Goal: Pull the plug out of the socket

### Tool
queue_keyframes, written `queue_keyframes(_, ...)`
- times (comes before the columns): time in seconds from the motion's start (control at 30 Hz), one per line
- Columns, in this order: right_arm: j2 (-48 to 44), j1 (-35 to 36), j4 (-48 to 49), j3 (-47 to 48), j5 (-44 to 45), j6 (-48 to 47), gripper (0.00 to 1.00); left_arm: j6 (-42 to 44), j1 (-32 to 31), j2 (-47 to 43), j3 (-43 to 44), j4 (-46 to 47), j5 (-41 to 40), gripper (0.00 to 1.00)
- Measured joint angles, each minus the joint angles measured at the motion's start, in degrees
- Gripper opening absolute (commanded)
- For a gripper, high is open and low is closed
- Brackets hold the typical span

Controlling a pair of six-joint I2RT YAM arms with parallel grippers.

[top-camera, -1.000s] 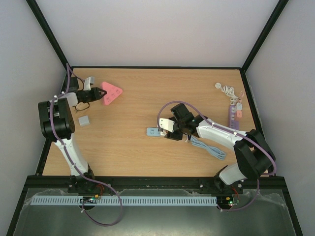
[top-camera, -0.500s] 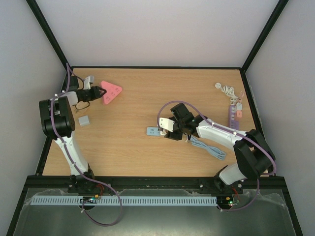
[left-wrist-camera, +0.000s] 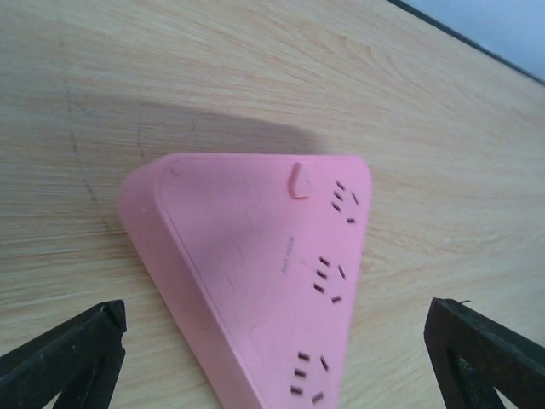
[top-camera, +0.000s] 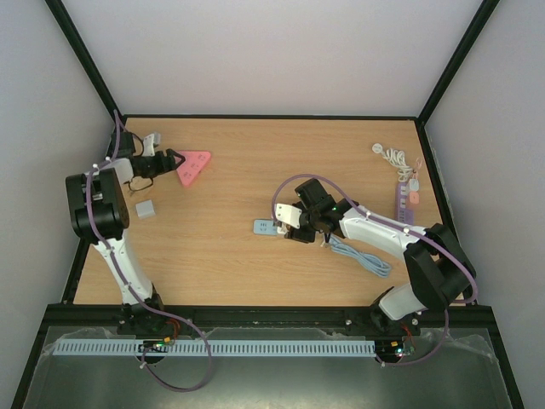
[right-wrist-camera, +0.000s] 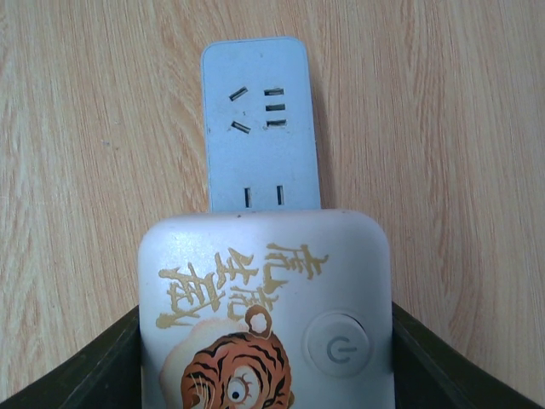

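White, printed with an orange tiger, gold characters and a round power button, the plug sits on the near end of a pale blue socket strip, a little right of centre on the wooden surface. The wrist view's edge cuts off the plug's lower part, and its pins and the slots beneath it are hidden. The right tool is clamped on the plug's two sides. The strip's free end shows open slots. A grey-blue cable lies looped beside the right forearm. At far left, the left tool stands wide apart, with a pink triangular socket block between its fingers and clear of both in the wrist view. A small grey block lies nearby.
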Motion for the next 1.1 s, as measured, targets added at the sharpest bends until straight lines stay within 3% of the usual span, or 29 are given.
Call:
queue_keyframes(0.23,0.79,0.11,0.33,0.55,-0.48,1.36,0.16,4.04,0.02,-9.77,-3.89,-1.64,-2.14,1.00)
queue_keyframes(0.5,2.29,2.25,2.10,1.40,-0.85,3.34,0.17,14.73,-0.55,-23.58,-10.58,-5.97,-2.38,1.00)
queue_keyframes(0.77,4.87,7.19,4.50,3.08,-0.90,6.12,0.19,21.53,-0.81,-29.73,-11.78,-12.04,-3.10,1.00)
queue_keyframes(1.03,6.43,12.20,6.34,4.09,-0.61,9.11,0.28,28.35,-0.22,-38.36,-17.35,-14.23,-4.96,1.00)
queue_keyframes(1.1,6.82,12.59,6.12,4.61,-0.98,9.77,0.37,30.71,-0.13,-41.44,-18.53,-15.98,-4.81,1.00)
